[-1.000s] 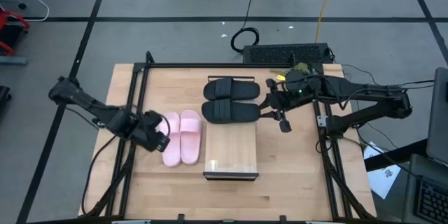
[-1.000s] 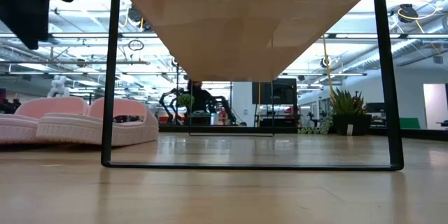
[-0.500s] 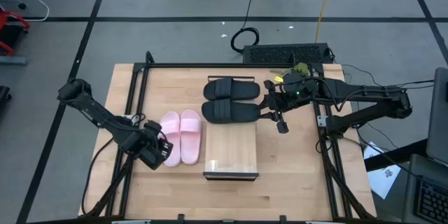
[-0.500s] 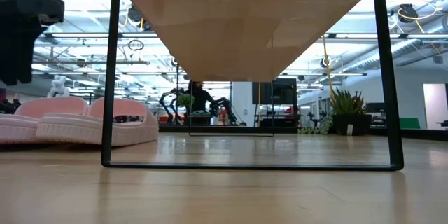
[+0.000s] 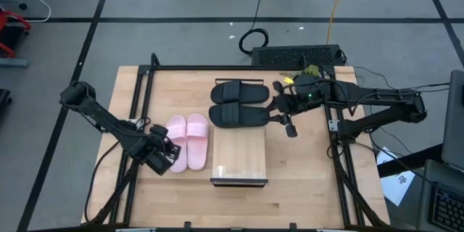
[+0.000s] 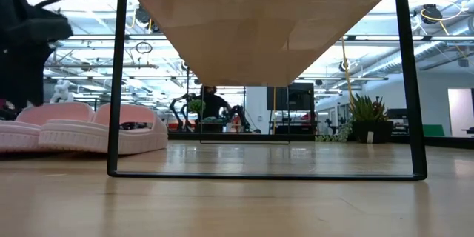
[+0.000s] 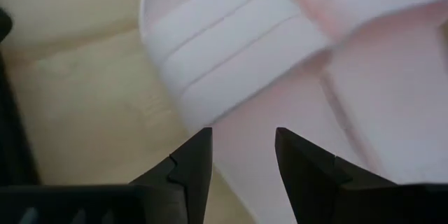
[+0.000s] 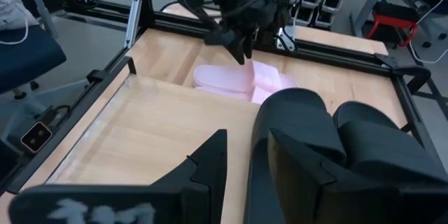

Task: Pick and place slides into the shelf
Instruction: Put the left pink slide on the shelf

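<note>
Soft, light pink slides (image 5: 188,141), likely springy; best pinched across ribbed strap.
Left gripper (image 7: 241,155) spread at nine o'clock of them; right gripper (image 8: 246,155) spread beside black slides (image 5: 238,104).

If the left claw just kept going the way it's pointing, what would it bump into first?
Most likely the nearer pink slide. The left gripper has its fingers open and aimed at that sandal's edge, just below the ribbed strap, with nothing in between. How much gap remains is hard to judge.
</note>
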You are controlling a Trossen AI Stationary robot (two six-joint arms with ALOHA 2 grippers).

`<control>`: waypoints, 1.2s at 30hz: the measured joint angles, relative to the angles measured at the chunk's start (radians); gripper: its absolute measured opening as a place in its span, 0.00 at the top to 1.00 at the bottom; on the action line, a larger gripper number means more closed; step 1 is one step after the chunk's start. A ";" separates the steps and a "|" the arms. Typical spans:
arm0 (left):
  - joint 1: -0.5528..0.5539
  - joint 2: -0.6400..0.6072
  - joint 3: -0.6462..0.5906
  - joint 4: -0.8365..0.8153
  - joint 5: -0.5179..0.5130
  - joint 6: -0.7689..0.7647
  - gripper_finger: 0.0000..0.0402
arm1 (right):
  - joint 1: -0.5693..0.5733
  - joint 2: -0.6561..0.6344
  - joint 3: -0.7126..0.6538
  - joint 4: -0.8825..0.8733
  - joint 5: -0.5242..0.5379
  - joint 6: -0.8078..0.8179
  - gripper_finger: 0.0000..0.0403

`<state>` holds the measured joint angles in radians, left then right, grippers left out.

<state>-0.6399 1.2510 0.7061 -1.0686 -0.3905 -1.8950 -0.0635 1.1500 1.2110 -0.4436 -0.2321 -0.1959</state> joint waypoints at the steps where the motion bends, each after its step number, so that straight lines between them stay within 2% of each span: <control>1: 0.000 0.000 -0.006 -0.004 0.012 -0.003 0.61 | 0.000 0.000 0.000 0.006 0.000 0.000 0.76; 22: 0.000 0.000 -0.057 -0.048 0.019 -0.068 0.61 | 0.000 0.000 0.000 0.013 0.000 0.000 0.76; 30: 0.000 0.000 -0.057 0.024 0.026 -0.075 0.61 | 0.000 0.000 0.000 0.013 0.000 -0.002 0.76; 36: 0.046 0.018 -0.057 -0.034 0.011 -0.080 0.61 | 0.000 0.000 0.000 0.014 0.000 0.000 0.76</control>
<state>-0.5939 1.2693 0.6487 -1.1028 -0.3800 -1.9749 -0.0636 1.1500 1.2107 -0.4297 -0.2318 -0.1962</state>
